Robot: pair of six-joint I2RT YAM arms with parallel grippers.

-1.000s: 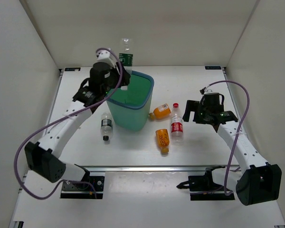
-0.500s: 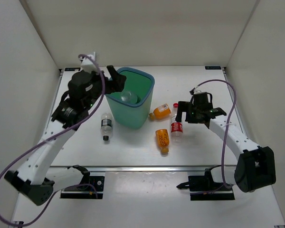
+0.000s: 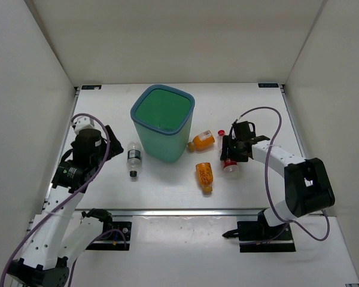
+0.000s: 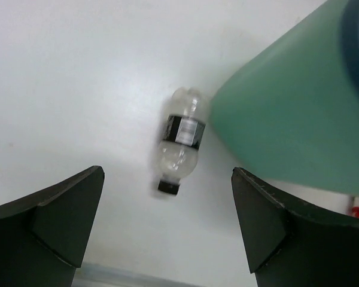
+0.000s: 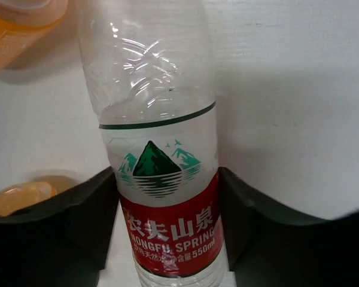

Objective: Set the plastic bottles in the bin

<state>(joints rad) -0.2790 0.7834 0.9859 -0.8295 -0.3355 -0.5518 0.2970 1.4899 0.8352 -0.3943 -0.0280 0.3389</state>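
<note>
Right of centre on the white tabletop (image 3: 251, 185), the right gripper (image 3: 230, 150) clamps the clear red-labelled plastic bottle (image 5: 161, 179) for lifting toward the tall teal plastic bin (image 3: 163, 124); the left gripper (image 4: 167, 224) hangs spread wide above the black-capped clear bottle (image 4: 180, 146) lying left of the bin.

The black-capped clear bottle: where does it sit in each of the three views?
Top external: black-capped clear bottle lies on the table just left of the teal bin, cap toward the arms.
Left wrist: centre of the picture, cap downward, between the open fingers.
Right wrist: not in it.
Shared landmark: the teal bin, beside it in both.
</note>
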